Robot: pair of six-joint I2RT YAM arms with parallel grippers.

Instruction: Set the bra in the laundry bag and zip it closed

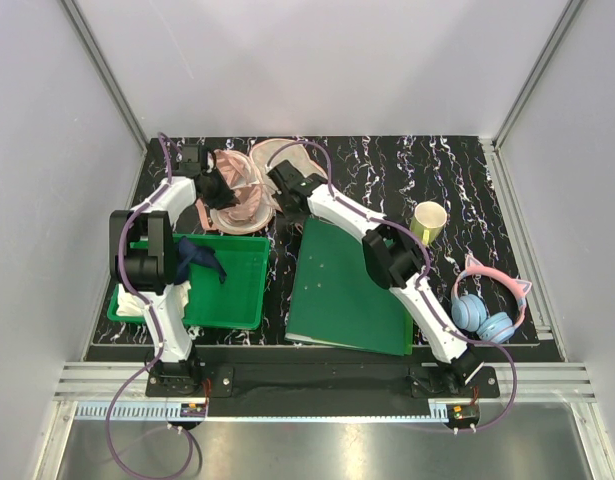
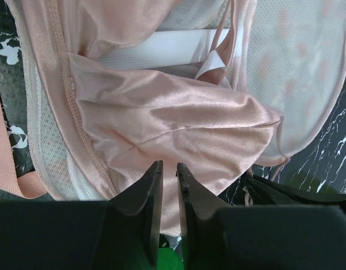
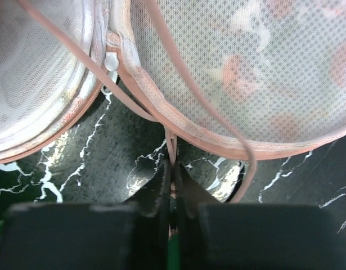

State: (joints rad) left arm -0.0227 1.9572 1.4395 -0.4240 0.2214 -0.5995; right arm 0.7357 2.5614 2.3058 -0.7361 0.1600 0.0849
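The laundry bag [image 1: 283, 152] lies open at the back of the table, its mesh halves showing in the left wrist view [image 2: 299, 67] and the right wrist view [image 3: 246, 67]. The shiny salmon-pink bra [image 2: 178, 121] lies in and over the bag's nearer half [image 1: 239, 185]. My left gripper [image 2: 167, 167] is over the bra's cup with its jaws nearly closed on a fold of the satin; it also shows in the top view [image 1: 220, 193]. My right gripper [image 3: 171, 165] is closing on a thin pink strap at the bag's rim. The zipper pull [image 3: 110, 61] sits to its upper left. A thin pink strap [image 3: 191, 93] crosses the mesh.
A green bin [image 1: 242, 300] at the near left holds a dark blue cloth [image 1: 201, 254] and a white cloth [image 1: 128, 299]. A flat green board [image 1: 347, 295] lies in the middle. A yellow-green cup [image 1: 428, 220] and pink-and-blue headphones [image 1: 487, 308] are on the right.
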